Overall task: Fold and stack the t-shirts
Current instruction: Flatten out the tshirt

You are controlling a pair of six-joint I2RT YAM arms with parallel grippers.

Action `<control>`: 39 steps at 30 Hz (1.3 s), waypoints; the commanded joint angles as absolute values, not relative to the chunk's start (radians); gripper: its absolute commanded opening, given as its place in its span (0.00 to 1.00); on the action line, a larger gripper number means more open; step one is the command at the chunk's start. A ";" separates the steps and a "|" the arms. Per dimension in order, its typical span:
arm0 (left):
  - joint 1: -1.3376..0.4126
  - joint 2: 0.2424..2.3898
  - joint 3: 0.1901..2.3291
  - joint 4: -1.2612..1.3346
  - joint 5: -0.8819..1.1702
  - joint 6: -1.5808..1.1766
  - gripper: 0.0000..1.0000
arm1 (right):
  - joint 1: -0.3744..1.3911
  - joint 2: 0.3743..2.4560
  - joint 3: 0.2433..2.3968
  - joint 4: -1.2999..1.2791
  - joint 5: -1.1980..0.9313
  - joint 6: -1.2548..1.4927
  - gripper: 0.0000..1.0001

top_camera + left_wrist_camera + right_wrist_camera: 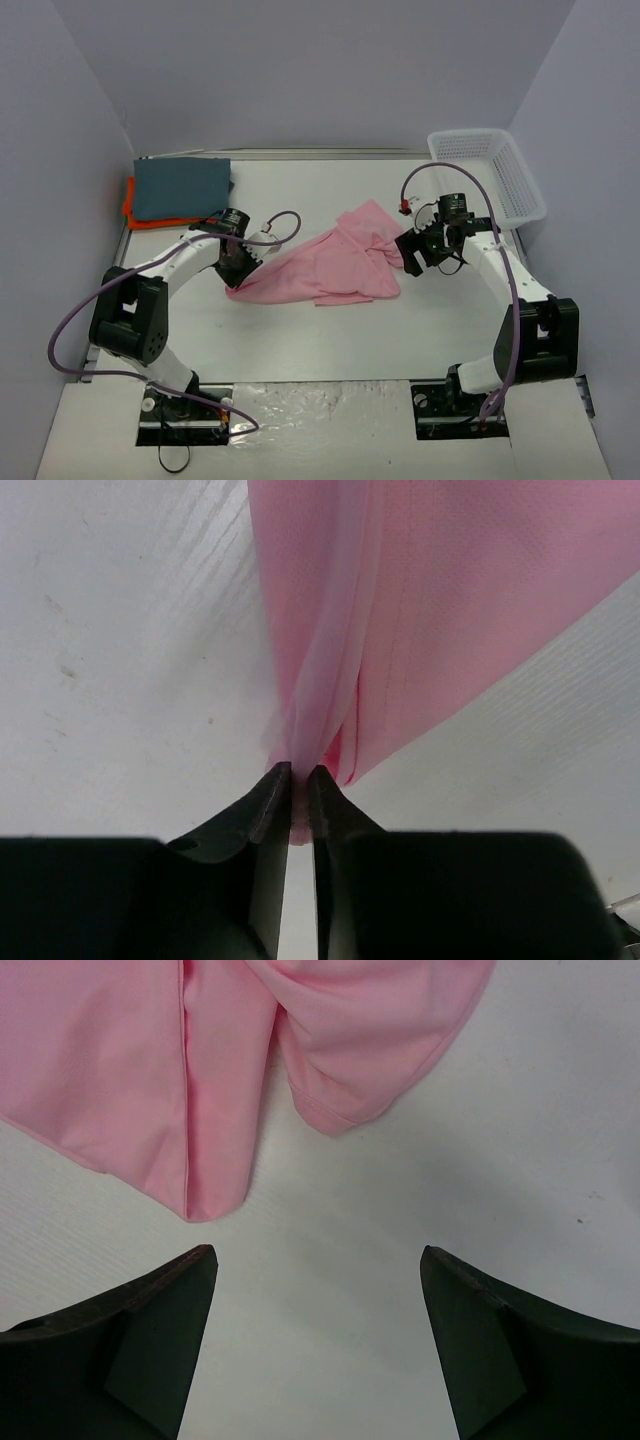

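1. Presently, my left gripper (300,772) is pinched together on a bunched fold at the near-left corner of the pink t-shirt (335,265). The cloth runs away from the fingertips in a taut ridge.
2. My right gripper (316,1252) has its jaws wide apart and holds nothing. It is over bare table (330,340), just beside the pink t-shirt's right edge. A hem corner and a rounded sleeve end lie just ahead of the fingertips, not touching them.
3. The pink t-shirt lies rumpled on the table between my two grippers and is partly folded over itself on its right side.
4. Beyond the pink t-shirt to its left, well apart, the slate blue-grey t-shirt (180,187) lies folded on top of the orange t-shirt (129,203). Only the left and near edges of the orange one show.
5. Beyond the pink t-shirt to its right, well apart, a white mesh basket (522,182) stands at the far table corner.
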State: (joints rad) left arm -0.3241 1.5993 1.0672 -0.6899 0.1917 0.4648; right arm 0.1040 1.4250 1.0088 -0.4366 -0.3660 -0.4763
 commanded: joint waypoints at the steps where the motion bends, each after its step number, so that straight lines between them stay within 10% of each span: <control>1: -0.318 1.612 1.078 -0.703 0.196 0.479 0.09 | 0.114 1.436 1.003 -0.442 -0.347 -0.477 0.79; 22: -0.314 1.560 1.216 -0.782 0.201 0.426 0.02 | 0.143 1.454 1.138 -0.445 -0.380 -0.442 0.80; 39: -0.293 1.417 1.183 -0.776 0.189 0.413 0.02 | 0.224 1.911 1.545 -0.541 -0.399 -0.419 0.72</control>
